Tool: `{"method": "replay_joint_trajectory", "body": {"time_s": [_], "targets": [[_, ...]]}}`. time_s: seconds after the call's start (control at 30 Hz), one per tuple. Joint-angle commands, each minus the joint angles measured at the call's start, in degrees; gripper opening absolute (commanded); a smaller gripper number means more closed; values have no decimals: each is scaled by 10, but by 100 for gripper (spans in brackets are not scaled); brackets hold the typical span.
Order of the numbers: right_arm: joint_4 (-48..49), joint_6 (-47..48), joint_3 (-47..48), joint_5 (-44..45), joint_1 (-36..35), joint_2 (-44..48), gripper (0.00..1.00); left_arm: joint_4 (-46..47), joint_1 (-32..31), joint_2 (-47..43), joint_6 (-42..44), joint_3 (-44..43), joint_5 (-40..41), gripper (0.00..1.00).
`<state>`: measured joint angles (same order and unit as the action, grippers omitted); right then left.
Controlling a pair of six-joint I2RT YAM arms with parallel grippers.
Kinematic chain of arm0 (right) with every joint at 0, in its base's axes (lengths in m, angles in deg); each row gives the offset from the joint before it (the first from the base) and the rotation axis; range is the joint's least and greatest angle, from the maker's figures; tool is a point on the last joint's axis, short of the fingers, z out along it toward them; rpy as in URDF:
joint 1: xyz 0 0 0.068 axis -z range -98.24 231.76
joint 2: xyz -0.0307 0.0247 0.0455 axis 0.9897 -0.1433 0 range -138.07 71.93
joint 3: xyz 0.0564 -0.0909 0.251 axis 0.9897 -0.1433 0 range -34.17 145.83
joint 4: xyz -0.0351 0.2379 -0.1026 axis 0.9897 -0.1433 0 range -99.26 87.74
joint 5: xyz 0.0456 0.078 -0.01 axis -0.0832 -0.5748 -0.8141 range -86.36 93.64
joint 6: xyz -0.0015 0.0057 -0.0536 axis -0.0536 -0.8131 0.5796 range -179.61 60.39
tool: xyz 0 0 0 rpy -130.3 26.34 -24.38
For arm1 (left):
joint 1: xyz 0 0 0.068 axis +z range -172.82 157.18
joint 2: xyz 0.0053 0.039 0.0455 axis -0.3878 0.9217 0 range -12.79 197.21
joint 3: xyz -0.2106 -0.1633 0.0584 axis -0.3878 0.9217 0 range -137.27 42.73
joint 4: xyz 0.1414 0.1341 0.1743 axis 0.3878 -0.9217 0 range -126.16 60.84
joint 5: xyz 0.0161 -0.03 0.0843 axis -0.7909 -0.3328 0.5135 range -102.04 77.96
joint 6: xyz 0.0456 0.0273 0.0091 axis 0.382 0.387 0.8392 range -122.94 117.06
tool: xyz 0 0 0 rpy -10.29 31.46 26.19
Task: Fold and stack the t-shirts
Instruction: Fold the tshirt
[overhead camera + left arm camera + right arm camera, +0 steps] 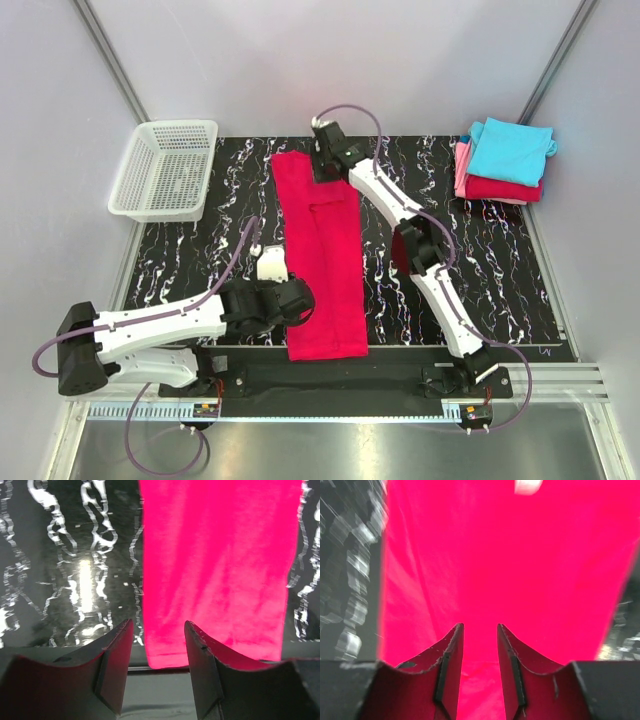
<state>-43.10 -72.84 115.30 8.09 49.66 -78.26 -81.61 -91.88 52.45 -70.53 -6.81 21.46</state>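
A black marbled mat (pixel 480 280) fills the table, and down its middle lies the crimson shirt (pixel 322 260), already narrowed to a long strip running from the mat's far edge to its near edge. On the mat's far-left corner sits a white mesh basket (pixel 130 190). On the mat's far-right corner rests the finished stack, with a turquoise shirt (pixel 512 150) on top, a red shirt under it and a pink shirt (pixel 462 165) peeping out beneath. The right gripper (pixel 479 626) hangs over the strip's end at the mat's far edge, its jaws parted above the cloth and, as far as we can see, pinching nothing. The left gripper (pixel 159 622) waits at the mat's near edge, its jaws also apart and empty, lined up on the strip's left hem corner. We judge the step in hand to be the crosswise fold. To do it well, we would catch every layer at one end, lift low so the strip does not splay, carry that end straight along the mat's middle, and let go only once the edges lie flush.
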Motion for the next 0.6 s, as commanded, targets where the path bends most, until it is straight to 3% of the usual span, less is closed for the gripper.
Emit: {"method": "replay_joint_trajectory", "body": {"time_s": [0.0,0.27,0.57], "targets": [[-54,57,10,-80,1,-45,40,-29,3,-14,-39,-23,49,51],[-78,74,-7,-100,0,-64,41,-34,12,-26,-34,-19,46,52],[-88,76,30,-54,5,-99,44,-40,15,-59,-36,-14,43,53]]}}
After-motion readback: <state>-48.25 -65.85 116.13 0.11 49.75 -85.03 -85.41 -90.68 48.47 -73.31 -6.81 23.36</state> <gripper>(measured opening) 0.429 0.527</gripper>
